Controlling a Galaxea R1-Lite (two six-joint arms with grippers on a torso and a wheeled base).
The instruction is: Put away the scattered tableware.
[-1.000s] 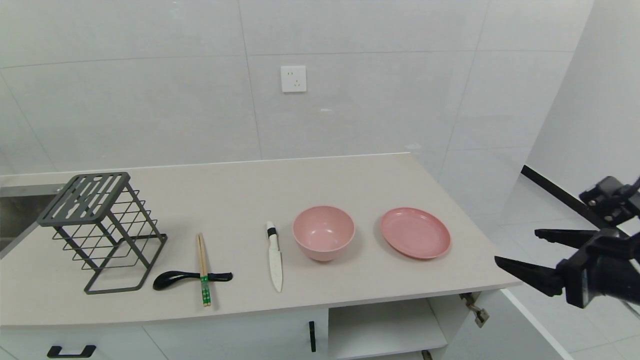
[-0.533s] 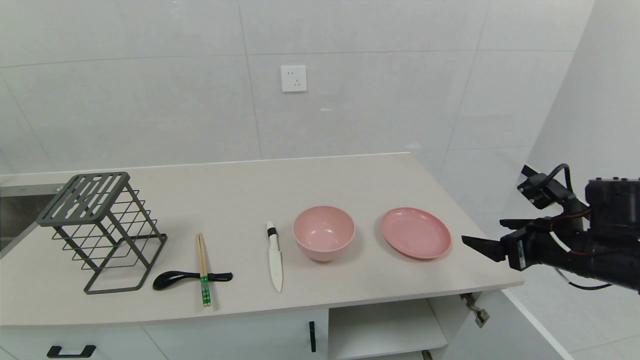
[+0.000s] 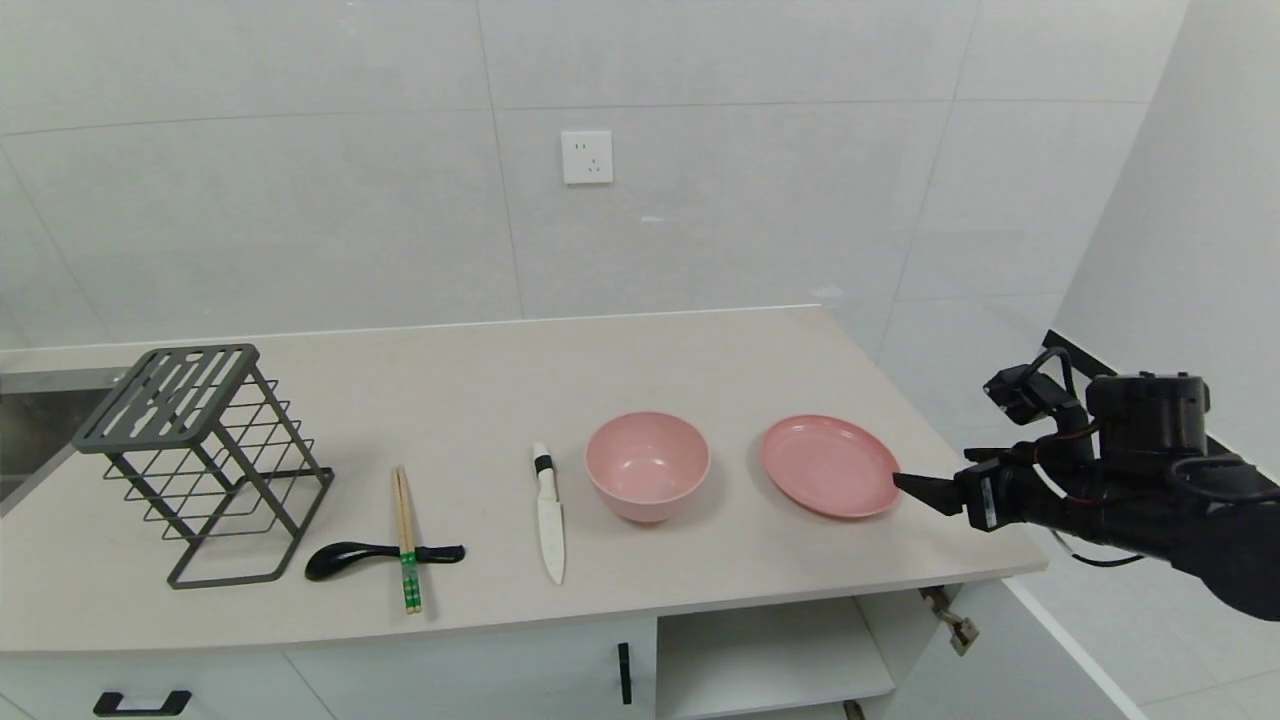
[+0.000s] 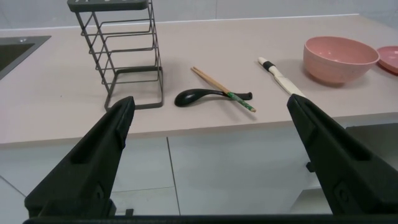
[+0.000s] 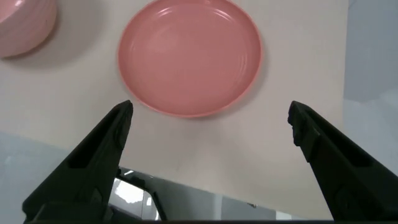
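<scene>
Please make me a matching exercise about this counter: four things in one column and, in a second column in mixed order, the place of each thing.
1. black spoon
2. pink plate
3. white knife
4. wire rack

A. just left of the pink bowl
B. crossed by the chopsticks
C. farthest left on the counter
D. closest to the right gripper

Pairs: 1-B, 2-D, 3-A, 4-C.

Glossy pink plate (image 3: 830, 465) and bowl (image 3: 647, 465), wooden chopsticks (image 3: 405, 535), dark metal wire rack (image 3: 236, 375)
</scene>
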